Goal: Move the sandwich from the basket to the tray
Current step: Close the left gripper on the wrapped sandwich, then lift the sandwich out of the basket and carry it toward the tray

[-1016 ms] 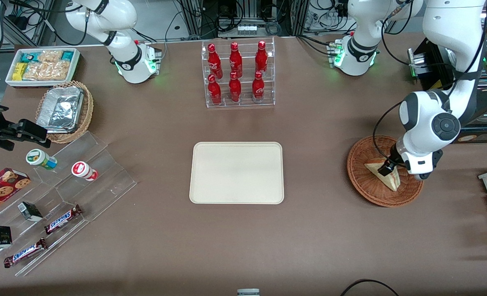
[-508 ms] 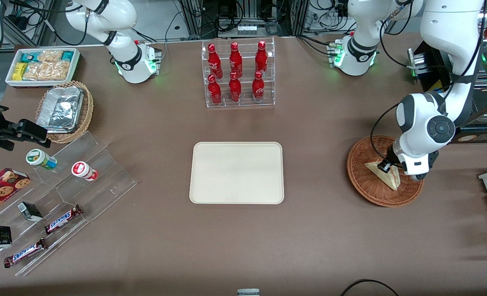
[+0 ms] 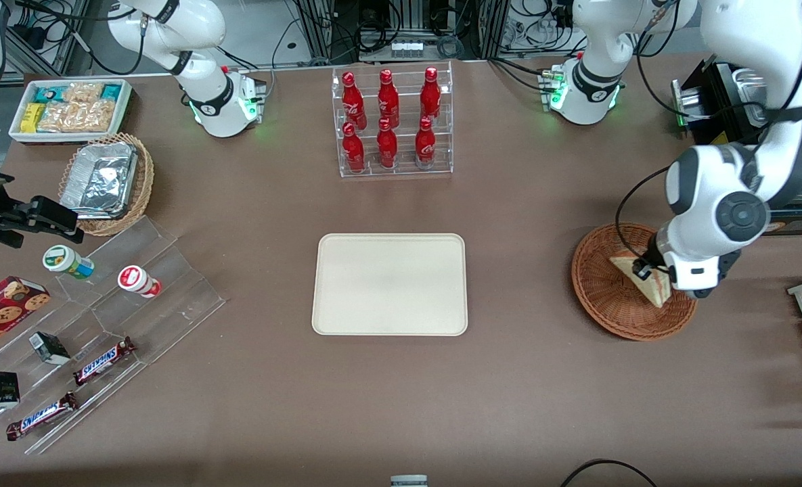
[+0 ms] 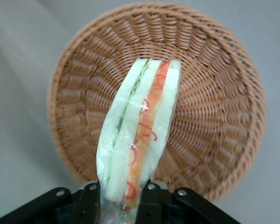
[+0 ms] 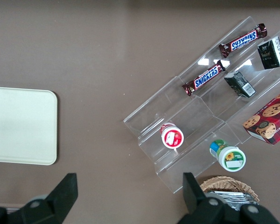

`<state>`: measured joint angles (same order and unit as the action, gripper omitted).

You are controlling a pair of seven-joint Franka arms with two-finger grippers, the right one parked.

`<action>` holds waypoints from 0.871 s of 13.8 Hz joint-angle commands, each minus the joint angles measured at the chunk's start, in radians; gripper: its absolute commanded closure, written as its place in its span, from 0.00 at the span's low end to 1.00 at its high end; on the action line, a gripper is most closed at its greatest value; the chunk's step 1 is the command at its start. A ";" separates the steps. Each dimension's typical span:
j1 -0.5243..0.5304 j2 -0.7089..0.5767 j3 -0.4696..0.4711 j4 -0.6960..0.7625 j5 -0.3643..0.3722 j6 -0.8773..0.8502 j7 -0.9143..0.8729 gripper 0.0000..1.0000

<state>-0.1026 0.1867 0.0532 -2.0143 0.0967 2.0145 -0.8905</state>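
Gripper [image 4: 122, 198]: over the basket, at the working arm's end of the surface; black fingers [image 4: 90, 200] pressed against both bread faces of the sandwich, clamped on it
Sandwich [image 4: 140, 135]: held at one end between the fingers, wrapped in clear film; white bread outside, green and orange-red filling layers along the edge facing the wrist camera; hanging over the middle of the basket, seemingly lifted off the weave, though contact underneath not checkable
Sandwich, front view [image 3: 646, 281]: pale wedge above the basket, one end hidden by the wrist housing, pointed end nearer the front camera
Basket [image 3: 604, 297]: round, reddish-brown wicker, shallow; resting on the brown surface [image 3: 522, 392], well apart from the tray, toward the working arm's end
Basket, wrist view [image 4: 214, 93]: woven bowl below the sandwich, nothing else lying in its visible part
Tray [image 3: 390, 284]: cream, rectangular with rounded corners, low rim; flat near the middle of the surface, nothing on it
Bottle rack [image 3: 392, 122]: clear stepped stand with six red bottles in two rows, farther from the front camera than the tray
Foil container [image 3: 99, 179]: in a lighter tan wicker basket toward the parked arm's end
Snack bin [image 3: 69, 108]: white, with packaged snacks, farther from the front camera than the foil container
Acrylic steps [image 3: 164, 297]: clear tiers with two small cups and chocolate bars, toward the parked arm's end
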 commanded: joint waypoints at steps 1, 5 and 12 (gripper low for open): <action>-0.008 -0.049 -0.045 0.150 0.018 -0.216 0.033 0.81; -0.009 -0.049 -0.200 0.340 0.006 -0.404 0.028 0.81; -0.012 -0.018 -0.507 0.385 0.003 -0.350 0.005 0.80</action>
<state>-0.1232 0.1374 -0.3886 -1.6633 0.0953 1.6496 -0.8771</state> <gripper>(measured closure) 0.802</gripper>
